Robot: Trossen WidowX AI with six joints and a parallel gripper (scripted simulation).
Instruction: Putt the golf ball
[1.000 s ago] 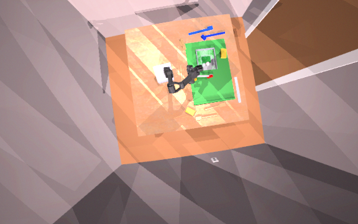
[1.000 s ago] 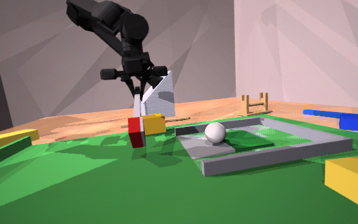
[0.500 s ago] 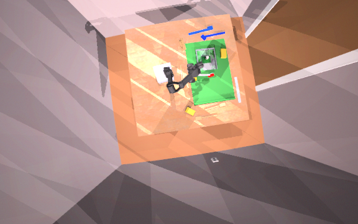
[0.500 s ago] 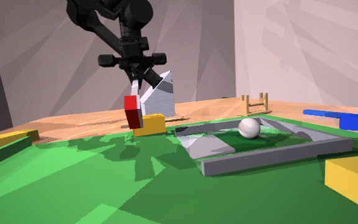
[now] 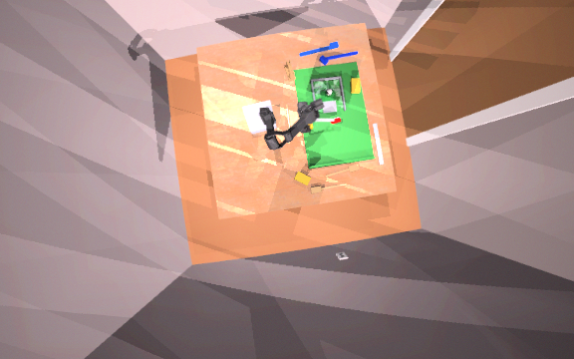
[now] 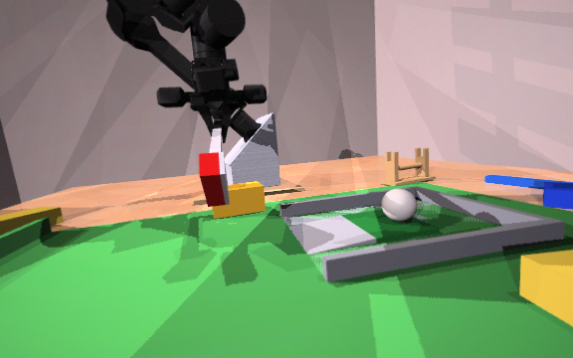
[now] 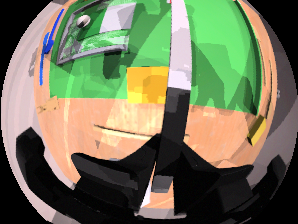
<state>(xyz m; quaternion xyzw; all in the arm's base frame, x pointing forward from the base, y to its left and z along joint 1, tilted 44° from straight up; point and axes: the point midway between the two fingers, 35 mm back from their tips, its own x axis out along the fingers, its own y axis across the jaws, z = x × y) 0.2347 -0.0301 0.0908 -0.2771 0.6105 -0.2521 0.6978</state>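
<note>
- Pale grey walls surround an orange wooden table [image 5: 247, 224]; a green putting mat [image 5: 347, 140] lies on it, and every place below is given relative to that mat.
- At the mat's far end sits the raised green [image 6: 416, 224], walled by a grey frame, with a pale ramp [image 6: 331, 234] on its near side.
- Your golf ball [image 6: 399, 204] rests inside that frame, on the raised green.
- Your gripper [image 6: 223, 130] hangs above the mat's edge, fingers pinching the black grip of the red putter [image 6: 213, 181], whose red head hangs lifted off the mat.
- Judging by this, the putt looks done; your next move calls only for keeping the putter away from the ball.
- No brands, labels or readable writing appear anywhere.
</note>
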